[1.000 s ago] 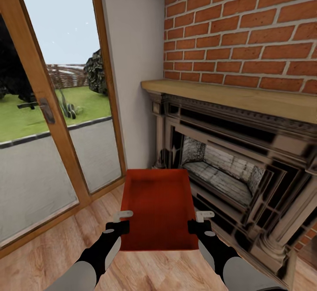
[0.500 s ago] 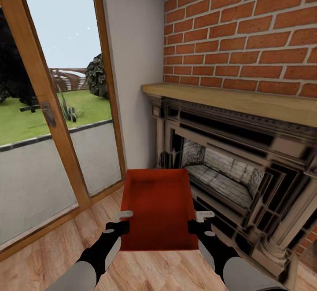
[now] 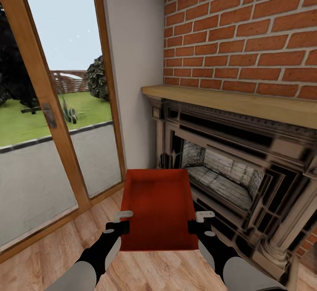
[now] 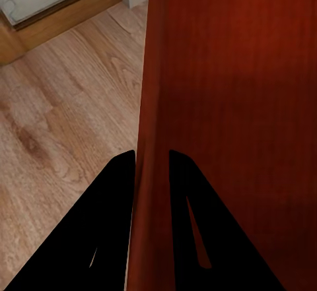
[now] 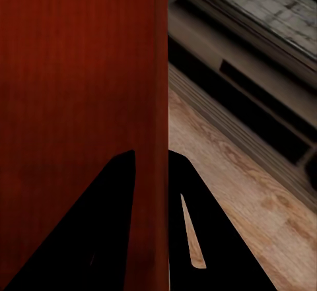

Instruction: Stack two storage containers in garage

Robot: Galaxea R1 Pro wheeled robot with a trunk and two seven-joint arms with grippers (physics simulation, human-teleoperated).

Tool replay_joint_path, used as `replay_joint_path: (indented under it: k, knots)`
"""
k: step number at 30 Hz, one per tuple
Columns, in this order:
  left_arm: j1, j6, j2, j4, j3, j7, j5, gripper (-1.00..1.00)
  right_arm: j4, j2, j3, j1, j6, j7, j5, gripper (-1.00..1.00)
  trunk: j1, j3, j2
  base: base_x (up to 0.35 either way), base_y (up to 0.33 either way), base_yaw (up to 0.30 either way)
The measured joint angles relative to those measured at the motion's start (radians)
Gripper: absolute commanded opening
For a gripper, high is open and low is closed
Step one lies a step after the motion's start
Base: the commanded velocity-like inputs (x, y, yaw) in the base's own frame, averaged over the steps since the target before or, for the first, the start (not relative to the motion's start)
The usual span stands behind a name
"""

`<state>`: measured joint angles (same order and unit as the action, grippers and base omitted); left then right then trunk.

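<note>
View has tilted slightly; bin [image 3: 159, 209] unmoved between grippers. Left gripper [image 4: 152, 162] clamps left wall, right gripper [image 5: 152, 162] clamps right wall.

The light wood plank floor [image 3: 53, 256] runs beneath both claws. Out beyond the left gripper [image 3: 118, 222] it meets the wood-framed glass doors [image 3: 48, 119]; just past the right gripper [image 3: 199, 222] the dark ornate fireplace [image 3: 237, 172] stands on it. The orange-red container [image 3: 159, 207] hangs between the claws, above the boards.
</note>
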<state>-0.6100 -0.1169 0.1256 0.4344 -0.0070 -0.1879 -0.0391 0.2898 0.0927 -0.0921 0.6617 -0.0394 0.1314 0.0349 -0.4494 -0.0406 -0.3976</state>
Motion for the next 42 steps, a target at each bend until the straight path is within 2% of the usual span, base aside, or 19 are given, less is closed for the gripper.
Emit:
replay_joint_path:
  k: [25, 42]
  knots:
    - [0.0, 0.0, 0.001, -0.001, -0.003, -0.004, -0.004, -1.0, -0.002, -0.001, 0.0, 0.0, 0.0, 0.0, -0.002, -1.0, 0.0, 0.0, 0.0, 0.0, 0.0, 0.0]
    - [0.0, 0.0, 0.001, 0.0, -0.003, -0.004, -0.005, -1.0, -0.001, -0.001, 0.0, 0.001, 0.0, 0.0, -0.002, -1.0, 0.0, 0.024, -0.001, 0.0, 0.0, 0.0]
